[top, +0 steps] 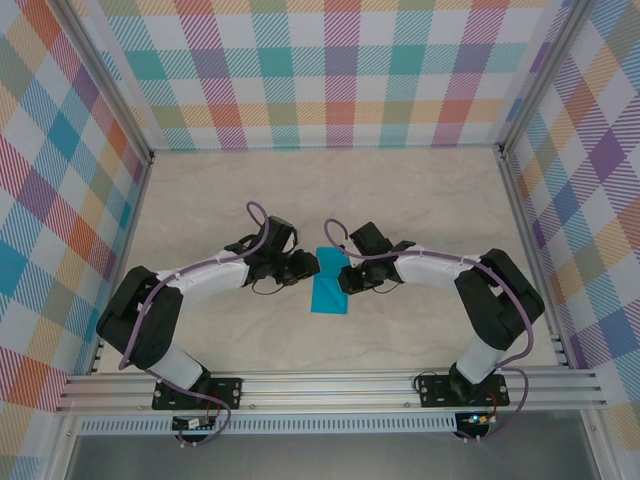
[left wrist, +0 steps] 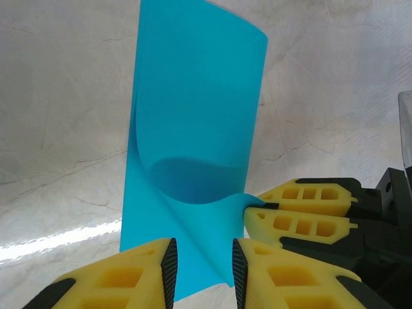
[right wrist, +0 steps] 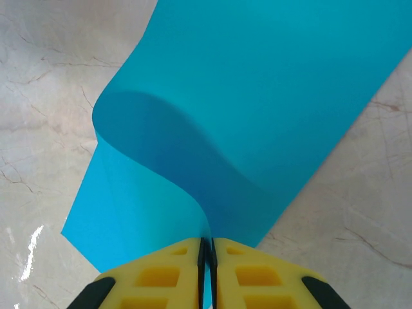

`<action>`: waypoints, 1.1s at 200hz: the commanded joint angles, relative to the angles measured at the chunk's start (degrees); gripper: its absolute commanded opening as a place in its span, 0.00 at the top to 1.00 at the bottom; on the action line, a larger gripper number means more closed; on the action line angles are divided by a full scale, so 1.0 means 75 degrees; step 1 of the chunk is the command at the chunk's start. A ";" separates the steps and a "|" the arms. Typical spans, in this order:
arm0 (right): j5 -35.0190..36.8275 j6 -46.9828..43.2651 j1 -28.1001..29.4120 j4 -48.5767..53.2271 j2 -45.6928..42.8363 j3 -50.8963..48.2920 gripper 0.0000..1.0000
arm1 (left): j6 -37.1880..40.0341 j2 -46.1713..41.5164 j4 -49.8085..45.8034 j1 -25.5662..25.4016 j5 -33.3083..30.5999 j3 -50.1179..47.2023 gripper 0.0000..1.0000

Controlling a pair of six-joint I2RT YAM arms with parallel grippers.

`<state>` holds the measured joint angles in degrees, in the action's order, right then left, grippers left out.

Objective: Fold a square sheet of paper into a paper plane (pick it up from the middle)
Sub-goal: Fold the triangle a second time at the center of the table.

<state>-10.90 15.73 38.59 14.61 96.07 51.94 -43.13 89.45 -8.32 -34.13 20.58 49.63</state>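
Yellow-fingered left gripper [left wrist: 203, 264] is holding its fingers partly apart, straddling the left edge of the square sheet of paper [top: 328, 292] without pinching it. Sheet is curling upward mid-table [top: 400, 200], between both arms. Right gripper [right wrist: 206, 248] is pinching the sheet's right edge, fingers nearly closed.

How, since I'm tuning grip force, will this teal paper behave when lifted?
Probably floppy: the teal paper sheet bows over where the right pincer pinches its edge. Likely very light, so thin it seems. It may crease easily.
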 commanded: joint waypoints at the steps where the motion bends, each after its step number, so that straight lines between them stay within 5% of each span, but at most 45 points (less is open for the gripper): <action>1: 0.0070 -0.0155 -0.0071 0.0022 0.0145 0.0211 0.87 | -0.0155 0.0152 0.0316 -0.0170 0.0191 -0.0136 0.69; 76: 0.0095 -0.0081 -0.0140 -0.0102 0.0257 0.0176 0.87 | -0.0401 0.0290 0.0674 -0.0254 0.0180 -0.0245 0.61; 220: 0.0181 0.0417 -0.0153 -0.0371 -0.0109 -0.0275 0.87 | -0.0528 0.0400 0.0698 -0.0254 0.0205 -0.0180 0.67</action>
<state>-9.65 17.63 37.85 13.21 97.56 51.00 -46.83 91.57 -3.88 -35.40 21.58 48.56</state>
